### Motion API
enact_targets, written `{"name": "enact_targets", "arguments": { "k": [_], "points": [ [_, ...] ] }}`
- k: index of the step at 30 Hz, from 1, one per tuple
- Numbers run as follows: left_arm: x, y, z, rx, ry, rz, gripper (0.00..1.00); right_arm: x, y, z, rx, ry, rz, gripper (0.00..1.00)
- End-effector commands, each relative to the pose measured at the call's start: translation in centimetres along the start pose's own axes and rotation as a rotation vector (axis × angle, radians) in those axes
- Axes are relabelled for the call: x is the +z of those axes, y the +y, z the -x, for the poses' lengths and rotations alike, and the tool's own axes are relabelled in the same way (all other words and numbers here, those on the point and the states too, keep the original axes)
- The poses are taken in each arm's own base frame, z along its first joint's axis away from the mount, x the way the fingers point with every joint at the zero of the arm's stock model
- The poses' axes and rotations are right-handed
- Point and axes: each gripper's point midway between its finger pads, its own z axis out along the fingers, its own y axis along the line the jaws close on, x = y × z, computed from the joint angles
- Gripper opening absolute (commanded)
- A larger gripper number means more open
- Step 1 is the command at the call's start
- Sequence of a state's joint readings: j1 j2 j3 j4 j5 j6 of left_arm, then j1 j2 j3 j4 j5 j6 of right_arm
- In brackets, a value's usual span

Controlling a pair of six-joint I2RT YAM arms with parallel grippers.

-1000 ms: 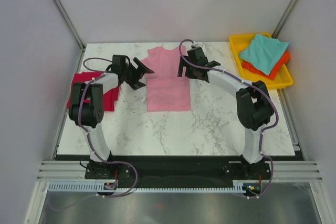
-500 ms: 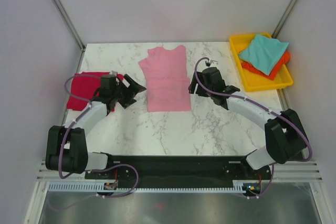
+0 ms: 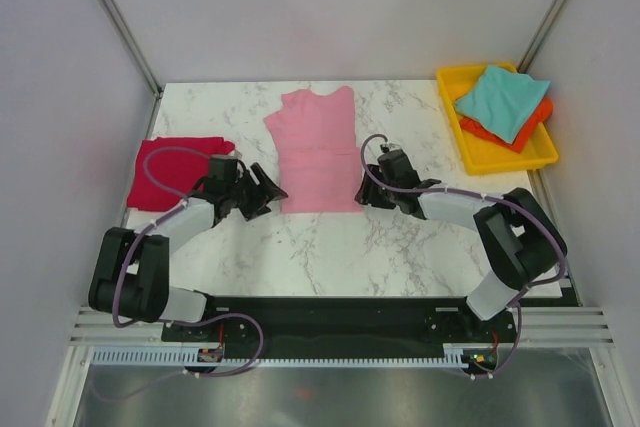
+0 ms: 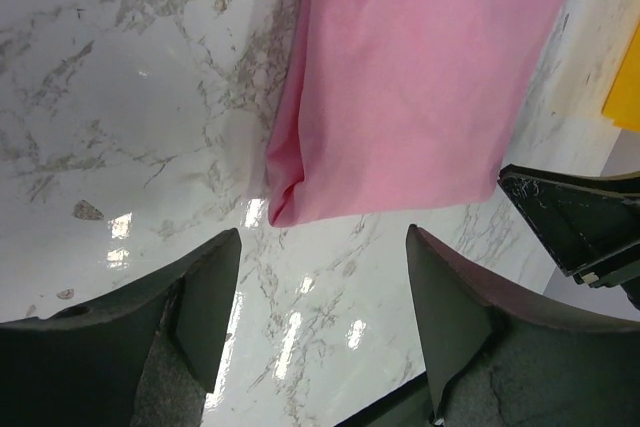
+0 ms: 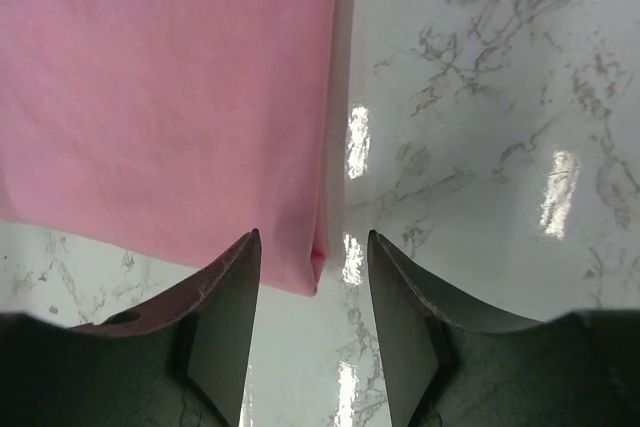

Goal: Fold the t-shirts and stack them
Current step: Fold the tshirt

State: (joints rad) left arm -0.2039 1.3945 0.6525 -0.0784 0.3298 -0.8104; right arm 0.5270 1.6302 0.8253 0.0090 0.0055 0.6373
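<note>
A light pink t-shirt point(image 3: 318, 152) lies flat in the middle of the marble table, sides folded in, its hem toward me. My left gripper point(image 3: 262, 190) is low at the hem's left corner point(image 4: 285, 209), open, with bare marble between its fingers point(image 4: 205, 297). My right gripper point(image 3: 365, 189) is low at the hem's right corner point(image 5: 318, 267), open, and that corner lies between its fingers point(image 5: 228, 297). A crimson red t-shirt point(image 3: 165, 172) lies folded at the left. A teal t-shirt point(image 3: 500, 99) lies over an orange one point(image 3: 530, 127) in the tray.
The yellow plastic tray point(image 3: 480, 152) stands at the table's far right corner. Metal frame posts point(image 3: 120, 22) rise at the back corners. The right gripper's black body point(image 4: 580, 217) shows at the right edge of the left wrist view.
Both grippers have moved from the shirt's upper sides toward me, down to the hem's two corners. Both have narrowed their jaws.
</note>
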Motion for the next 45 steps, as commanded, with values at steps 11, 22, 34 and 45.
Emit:
{"name": "enact_targets", "arguments": {
  "k": [11, 22, 34, 45],
  "points": [
    [3.2, 2.5, -2.0, 0.016, 0.090, 0.066, 0.52, 2.2, 1.2, -2.4, 0.071, 0.083, 0.082, 0.42],
    [3.5, 2.4, -1.9, 0.029, 0.083, 0.060, 0.51, 1.9, 1.6, -2.3, 0.072, 0.074, 0.109, 0.17],
    [4.2, 2.2, -2.3, 0.019, 0.098, 0.022, 0.02, 1.4, 2.3, -2.3, 0.064, 0.072, 0.132, 0.01],
    [0.7, 1.4, -4.1, 0.058, 0.079, -0.050, 0.02, -3.1, 3.4, -2.1, 0.038, 0.045, 0.193, 0.00]
  ]
}}
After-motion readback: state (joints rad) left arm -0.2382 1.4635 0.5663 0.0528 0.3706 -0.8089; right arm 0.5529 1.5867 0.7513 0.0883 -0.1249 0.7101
